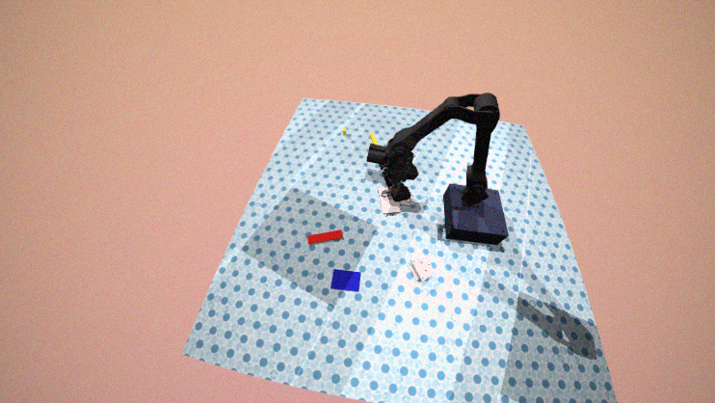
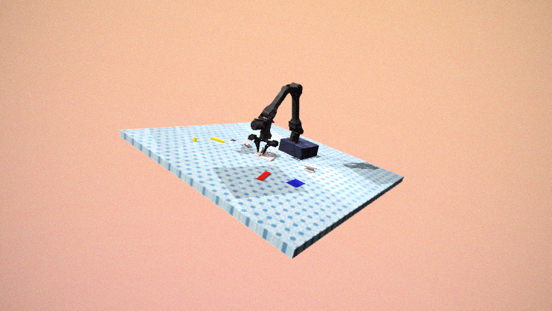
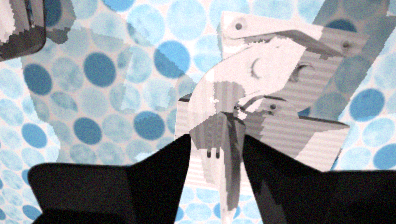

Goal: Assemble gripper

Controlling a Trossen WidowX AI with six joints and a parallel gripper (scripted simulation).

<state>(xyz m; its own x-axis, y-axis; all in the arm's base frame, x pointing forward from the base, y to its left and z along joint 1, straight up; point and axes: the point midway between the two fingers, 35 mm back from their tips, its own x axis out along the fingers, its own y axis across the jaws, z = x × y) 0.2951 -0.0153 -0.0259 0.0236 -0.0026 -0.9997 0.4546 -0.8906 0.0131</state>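
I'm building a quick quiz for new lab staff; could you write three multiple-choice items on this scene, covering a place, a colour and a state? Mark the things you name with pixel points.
1. What lies nearest the blue block?
A) yellow stick
B) red bar
C) robot's base

2. What colour is the robot's base?
A) dark navy
B) orange
C) green

3. How is the tool?
A) wide open, raised high
B) shut on a pale part
C) shut on the red bar

Key:
1 B: the red bar (image 1: 325, 236) (image 2: 263, 175) lies beside the blue block (image 1: 345, 280) (image 2: 295, 183).
2 A: the base (image 1: 475, 220) (image 2: 295, 148) looks dark navy.
3 B: the tool (image 3: 215, 140) pinches a pale part (image 3: 231, 165).
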